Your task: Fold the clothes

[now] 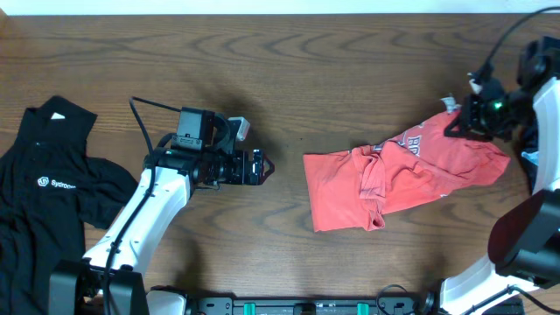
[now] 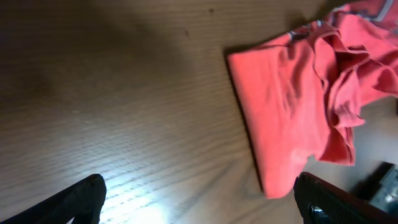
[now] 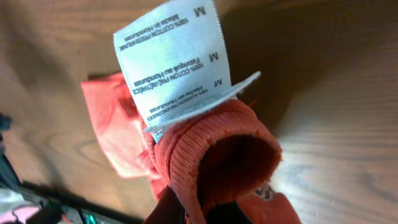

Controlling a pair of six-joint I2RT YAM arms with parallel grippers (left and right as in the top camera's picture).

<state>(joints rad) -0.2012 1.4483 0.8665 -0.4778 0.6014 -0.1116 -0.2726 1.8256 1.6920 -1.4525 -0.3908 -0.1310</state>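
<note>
Coral-red cotton T-shirt lies crumpled right of centre on the dark wood-grain table. Its flat, squared end points left, loose folds bunch in the middle, and the neck end is drawn up toward the far right.

Starting near: the black collared shirt with a small white logo sprawls at the near left edge, collar toward the far side, partly out of frame. Just right of it the left arm reaches in. The left gripper hangs over bare wood, jaws spread wide, nothing between them. The T-shirt's left edge sits to the right of that pincer, clear of it, with a strip of table between. The left wrist view has that edge ahead and to the right.

Farther back, over on the right, the right gripper is pressed together on the T-shirt's ribbed neckband, pinching it up off the table. The white size label, marked M, stands up from the neckband right at the grip.
</note>
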